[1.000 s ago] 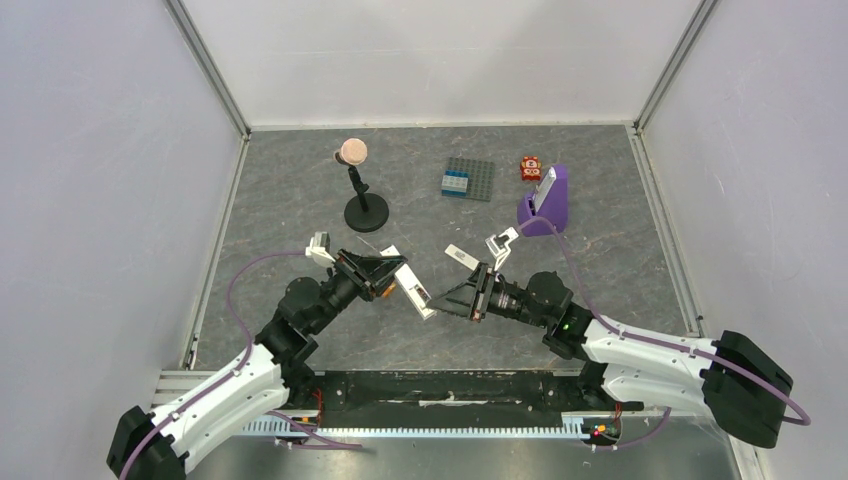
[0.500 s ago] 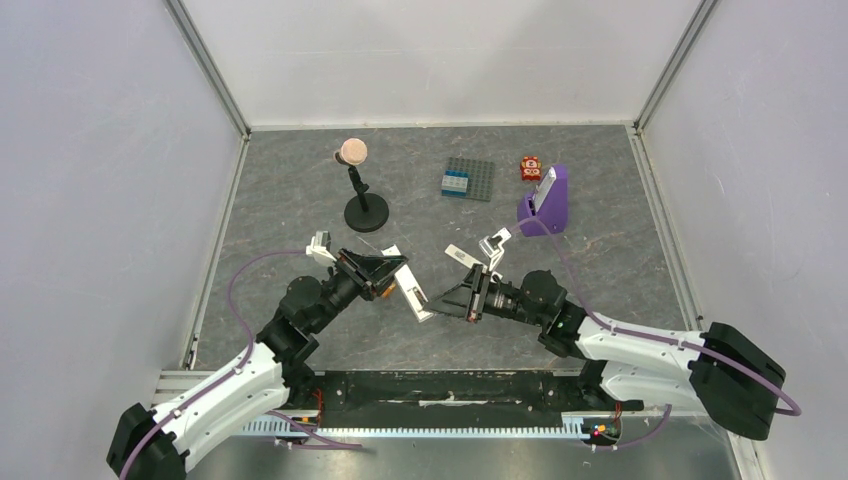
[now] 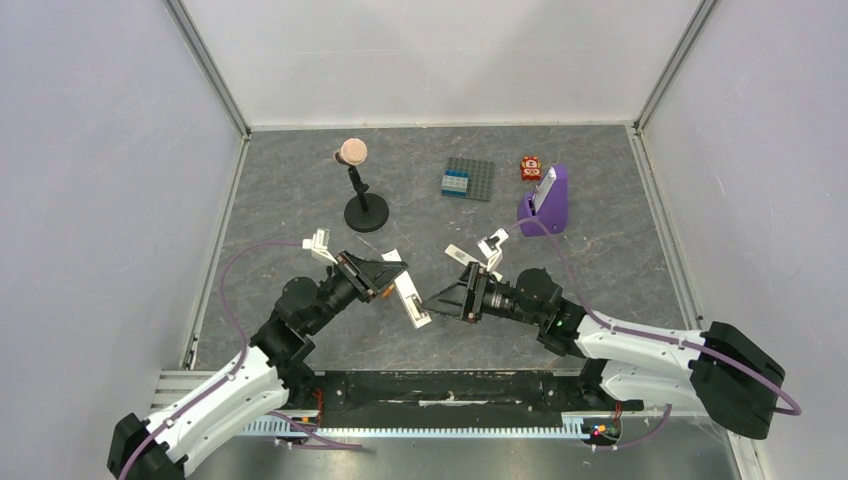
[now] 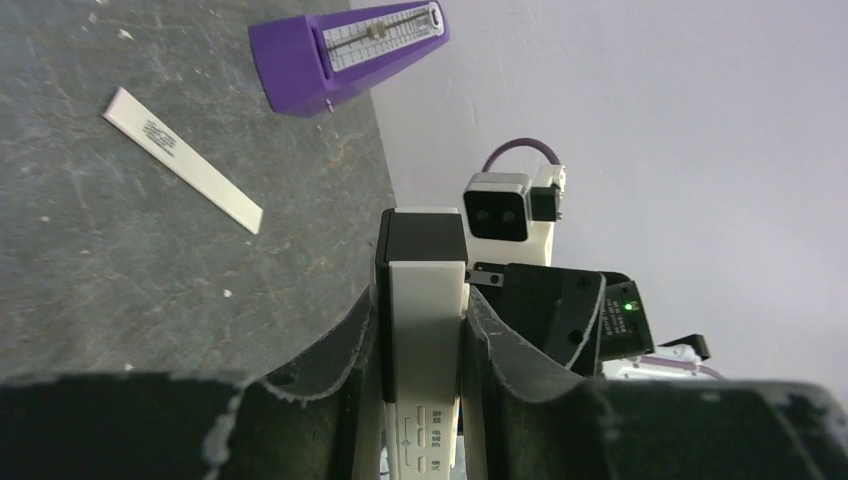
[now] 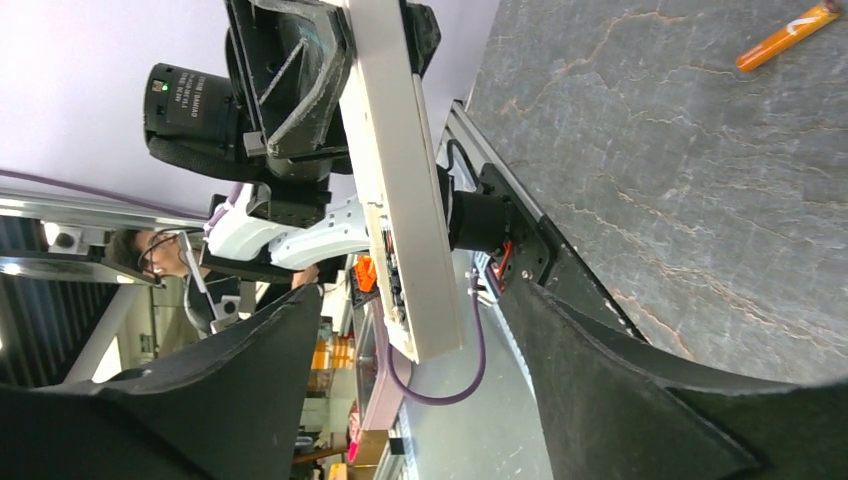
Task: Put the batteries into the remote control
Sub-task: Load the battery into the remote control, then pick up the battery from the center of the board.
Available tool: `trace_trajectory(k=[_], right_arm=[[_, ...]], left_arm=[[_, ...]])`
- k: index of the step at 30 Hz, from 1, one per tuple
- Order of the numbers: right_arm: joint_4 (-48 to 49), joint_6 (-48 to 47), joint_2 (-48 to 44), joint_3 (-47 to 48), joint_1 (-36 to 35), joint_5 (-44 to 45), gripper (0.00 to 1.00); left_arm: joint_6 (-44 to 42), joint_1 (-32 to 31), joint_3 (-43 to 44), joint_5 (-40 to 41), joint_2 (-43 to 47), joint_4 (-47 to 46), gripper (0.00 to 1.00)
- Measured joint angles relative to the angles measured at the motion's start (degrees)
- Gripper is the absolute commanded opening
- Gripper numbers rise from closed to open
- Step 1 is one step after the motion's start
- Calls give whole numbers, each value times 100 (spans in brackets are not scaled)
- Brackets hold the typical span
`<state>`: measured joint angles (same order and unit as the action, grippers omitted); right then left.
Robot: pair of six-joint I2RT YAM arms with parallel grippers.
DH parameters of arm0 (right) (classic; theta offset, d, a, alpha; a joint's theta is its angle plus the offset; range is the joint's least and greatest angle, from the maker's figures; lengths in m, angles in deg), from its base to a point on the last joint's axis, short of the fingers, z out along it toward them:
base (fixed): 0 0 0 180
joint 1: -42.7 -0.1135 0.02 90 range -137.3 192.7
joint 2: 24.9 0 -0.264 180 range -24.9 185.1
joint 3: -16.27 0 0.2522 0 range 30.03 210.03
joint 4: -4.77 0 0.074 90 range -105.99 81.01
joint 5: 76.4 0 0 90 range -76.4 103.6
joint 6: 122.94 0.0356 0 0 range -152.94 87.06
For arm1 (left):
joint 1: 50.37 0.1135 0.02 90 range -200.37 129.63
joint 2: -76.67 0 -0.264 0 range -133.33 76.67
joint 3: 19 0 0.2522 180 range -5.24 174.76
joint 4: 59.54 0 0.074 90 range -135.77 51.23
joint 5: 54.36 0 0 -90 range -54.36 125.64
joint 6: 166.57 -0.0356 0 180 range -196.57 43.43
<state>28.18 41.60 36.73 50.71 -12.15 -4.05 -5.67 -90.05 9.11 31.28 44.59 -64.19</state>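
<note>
Between fingers of the left pincer (image 4: pixel 421 318) the remote control (image 5: pixel 398 180) sits clamped.

**Place:** robotics laboratory, enclosed test cell.

- **Walls:** pale panel walls (image 3: pixel 100 200) on the left, right and far sides, set in aluminium corner posts (image 3: pixel 208 68).
- **Work surface:** grey stone-patterned table (image 3: pixel 600 250).
- **Fixtures:** black mounting rail (image 3: pixel 450 388) at the near edge. My left arm (image 3: pixel 230 385) and my right arm (image 3: pixel 640 350) are bolted there, with purple cable (image 5: pixel 440 402) attached.
- **Far side, assorted props:** black stand with pink ball (image 3: pixel 365 212), grey studded plate (image 3: pixel 468 180), purple wedge (image 3: pixel 546 205).
- **Beyond the near edge:** a person in glasses (image 5: pixel 140 258) among metal framing (image 5: pixel 70 215).
</note>
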Motion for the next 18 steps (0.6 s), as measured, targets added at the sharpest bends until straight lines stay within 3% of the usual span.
trace_trajectory(k=[5, 10, 18], right_arm=[[-437, -267, -225, 15, 2, 157, 81], [-1340, -772, -225, 306, 0, 527, 72], [-3392, -1947, 1440, 2433, -365, 2135, 57]], left_arm=[[-693, 0, 188, 400, 428, 774, 2], [-1508, 0, 678, 905, 793, 1705, 2], [-2597, 0, 1788, 2243, 1458, 3368, 2]])
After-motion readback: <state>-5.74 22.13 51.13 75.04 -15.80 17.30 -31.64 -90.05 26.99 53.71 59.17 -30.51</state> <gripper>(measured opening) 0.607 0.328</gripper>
